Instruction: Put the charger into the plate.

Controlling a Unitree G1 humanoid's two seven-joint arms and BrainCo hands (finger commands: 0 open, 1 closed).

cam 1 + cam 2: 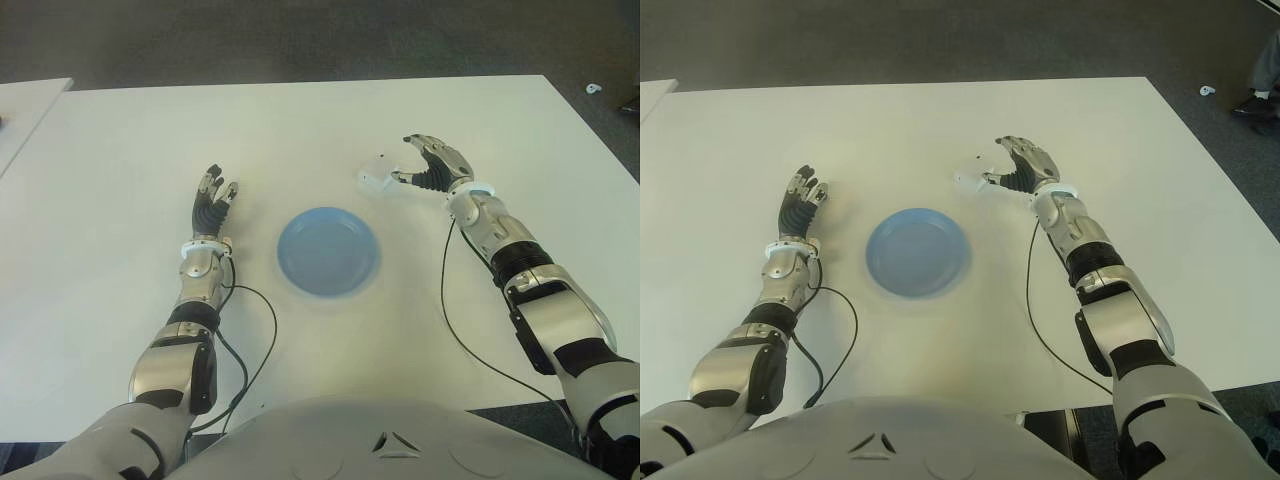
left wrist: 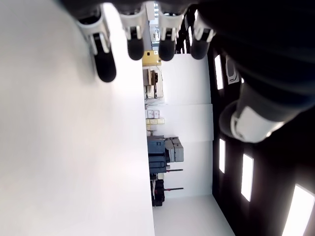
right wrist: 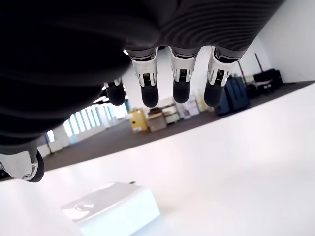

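Observation:
A small white charger (image 1: 378, 172) lies on the white table (image 1: 300, 130), behind and to the right of the round blue plate (image 1: 328, 250). My right hand (image 1: 428, 165) hovers just right of the charger with fingers spread, thumb tip close to it, holding nothing. In the right wrist view the charger (image 3: 112, 212) lies below the spread fingertips (image 3: 150, 93), apart from them. The plate holds nothing. My left hand (image 1: 212, 200) shows left of the plate, fingers extended and holding nothing.
A black cable (image 1: 250, 340) trails from my left forearm over the table near the front edge, and another (image 1: 460, 320) from my right forearm. A second white table's corner (image 1: 25, 105) shows at the far left. Dark floor lies beyond the far edge.

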